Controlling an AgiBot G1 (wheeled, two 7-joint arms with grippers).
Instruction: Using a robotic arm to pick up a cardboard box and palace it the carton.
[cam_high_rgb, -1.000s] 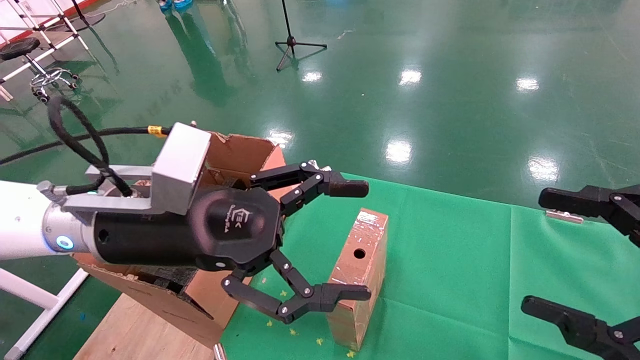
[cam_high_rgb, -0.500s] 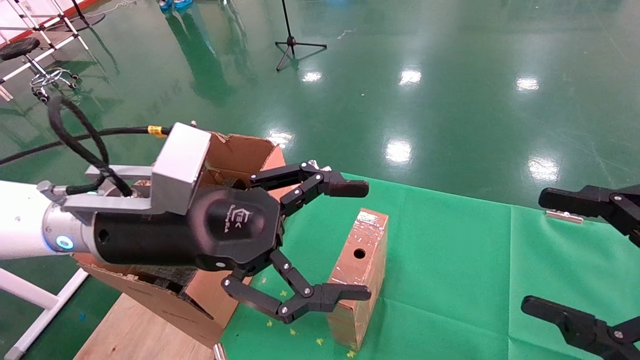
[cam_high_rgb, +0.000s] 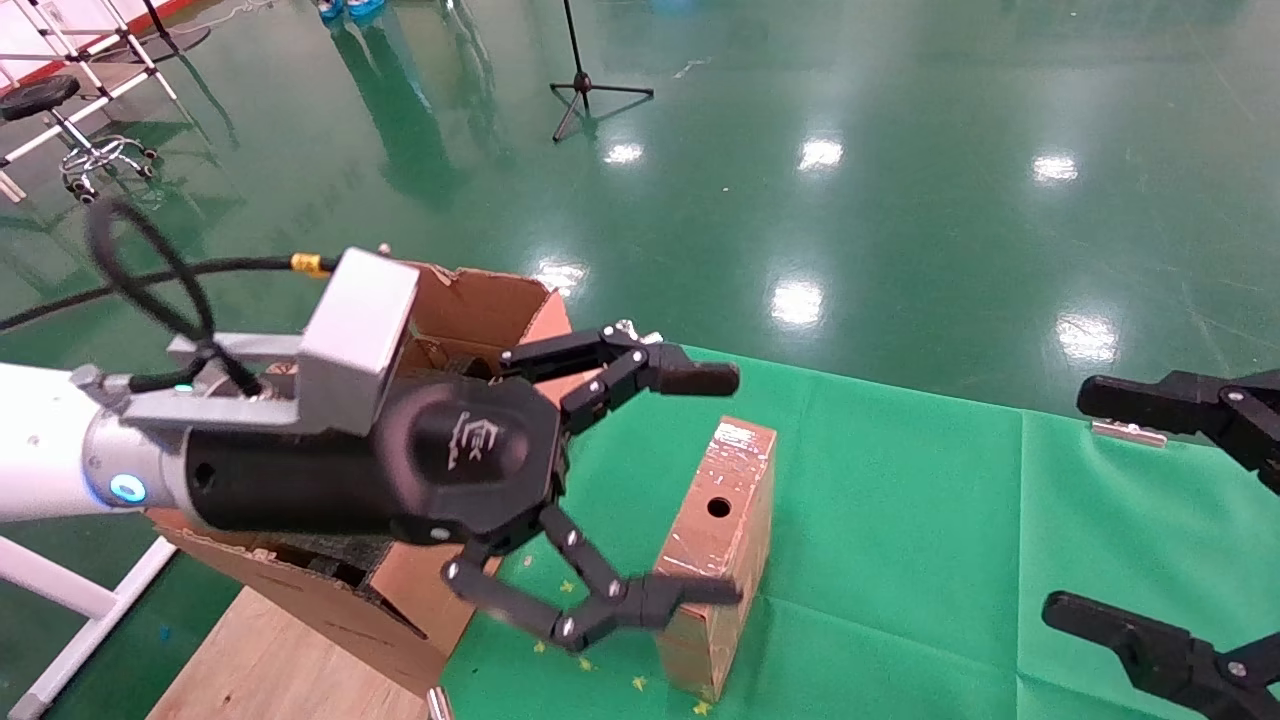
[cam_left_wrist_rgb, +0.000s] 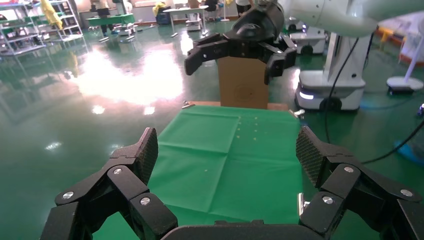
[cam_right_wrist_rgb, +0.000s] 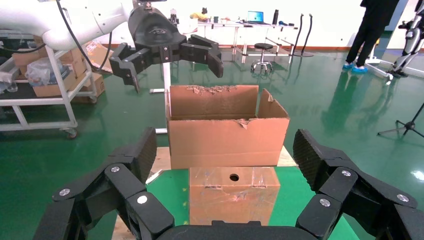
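The small brown cardboard box stands on its long edge on the green cloth, round black hole facing up-front; it also shows in the right wrist view. The large torn carton stands behind my left arm, off the cloth's left end, and shows beyond the box in the right wrist view. My left gripper, on the white arm, is open and empty, its fingers spread above and in front of the box's left side. My right gripper is open and empty at the right edge.
The green cloth covers the table between the two grippers. The carton rests on a wooden board. A tripod stand and a stool stand far off on the shiny green floor.
My left gripper has twisted slightly at the wrist and its lower finger has dipped a little by the box's near corner. The box and the right gripper have not moved.
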